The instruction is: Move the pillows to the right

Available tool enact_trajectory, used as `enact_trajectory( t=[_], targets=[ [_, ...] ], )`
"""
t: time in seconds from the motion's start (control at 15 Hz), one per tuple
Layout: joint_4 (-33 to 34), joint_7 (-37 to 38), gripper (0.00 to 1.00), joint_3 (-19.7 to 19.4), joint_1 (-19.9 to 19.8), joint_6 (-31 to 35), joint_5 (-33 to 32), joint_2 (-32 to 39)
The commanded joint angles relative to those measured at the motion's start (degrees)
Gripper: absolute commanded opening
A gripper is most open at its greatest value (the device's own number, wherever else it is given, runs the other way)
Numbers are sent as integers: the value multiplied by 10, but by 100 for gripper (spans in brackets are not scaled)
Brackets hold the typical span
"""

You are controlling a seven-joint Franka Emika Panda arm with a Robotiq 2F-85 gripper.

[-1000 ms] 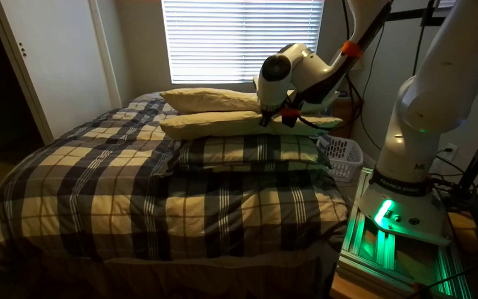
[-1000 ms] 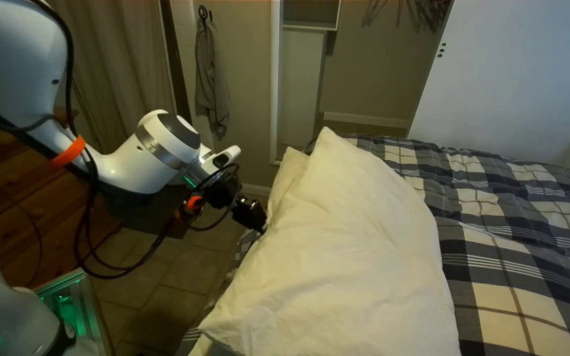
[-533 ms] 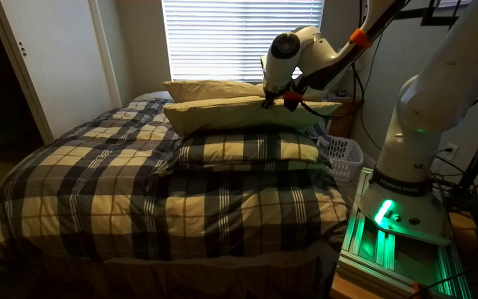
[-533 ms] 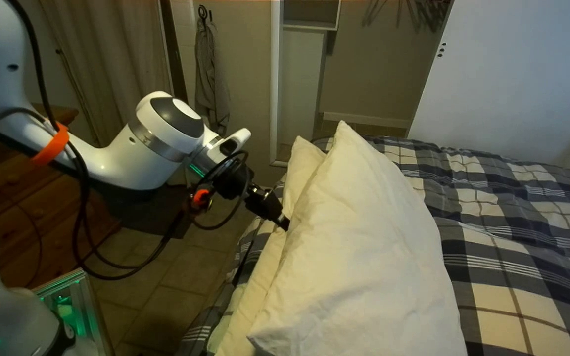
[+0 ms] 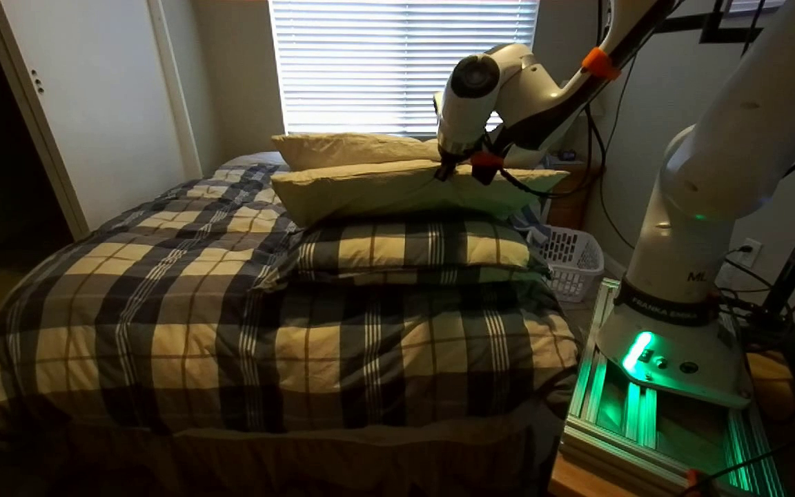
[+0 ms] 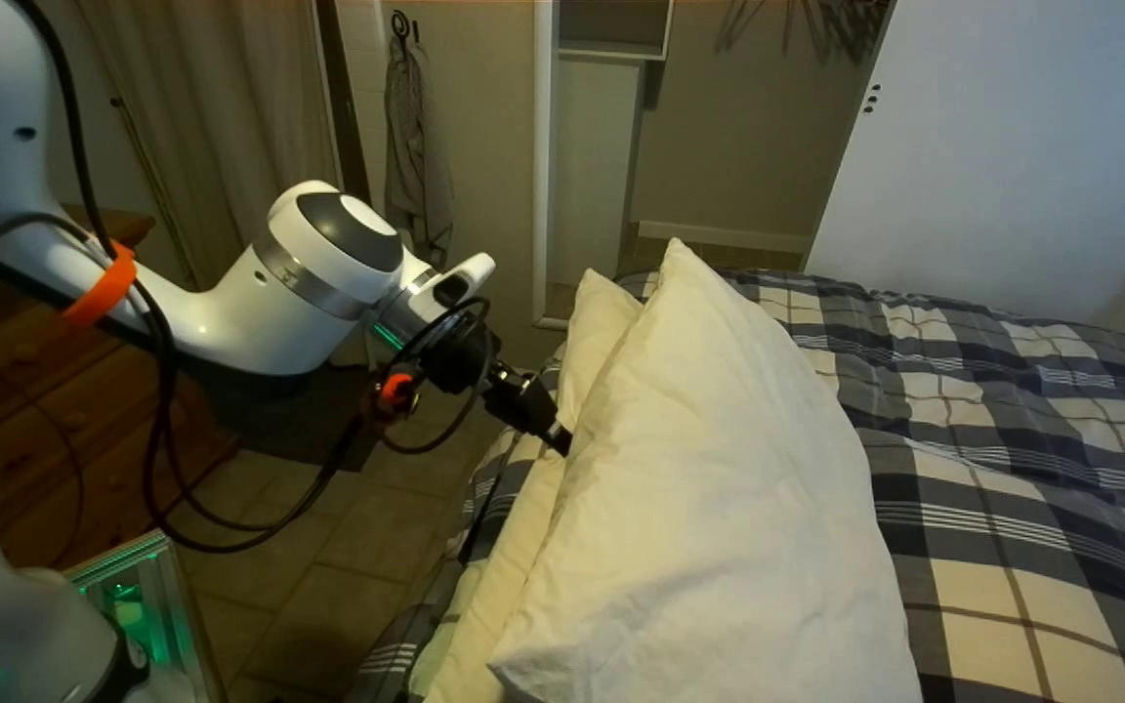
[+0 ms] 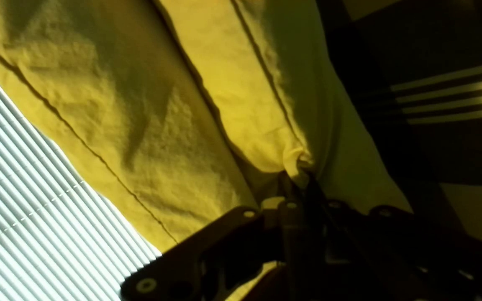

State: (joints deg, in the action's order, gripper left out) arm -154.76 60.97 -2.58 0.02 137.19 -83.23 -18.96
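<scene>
A cream pillow (image 5: pixel 363 197) stands tilted on its lower edge on the plaid pillow (image 5: pixel 411 250), which lies flat on the bed. My gripper (image 5: pixel 443 172) is shut on a pinched fold at this cream pillow's upper edge. In the wrist view the gripper (image 7: pixel 301 179) holds the bunched fold of the cream pillow (image 7: pixel 257 113). Another cream pillow (image 5: pixel 352 150) leans behind it; it fills much of an exterior view (image 6: pixel 719 469), where the held pillow (image 6: pixel 594 322) is partly hidden behind it. The plaid pillow is mostly hidden there.
The flat plaid bedspread (image 5: pixel 183 304) covers the bed to the left. A white laundry basket (image 5: pixel 570 259) stands on the floor between bed and wall. A window with blinds (image 5: pixel 404 62) is behind. Loose cables (image 6: pixel 167 430) hang from the arm.
Since one second ago, my gripper has risen and lifted the held pillow's edge, so both cream pillows stand steeper. Nothing visibly differs from half a second ago.
</scene>
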Motion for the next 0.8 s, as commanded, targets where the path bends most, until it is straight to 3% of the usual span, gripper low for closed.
enact_trajectory(
  t=[0.0,0.33,0.73],
  targets=[
    [7,-2,7,-3,-1,-2,2,5],
    [71,24,6,-43,-44,10,-85,29],
    [195,154,6,-109,-69,50,-298,102]
  ],
)
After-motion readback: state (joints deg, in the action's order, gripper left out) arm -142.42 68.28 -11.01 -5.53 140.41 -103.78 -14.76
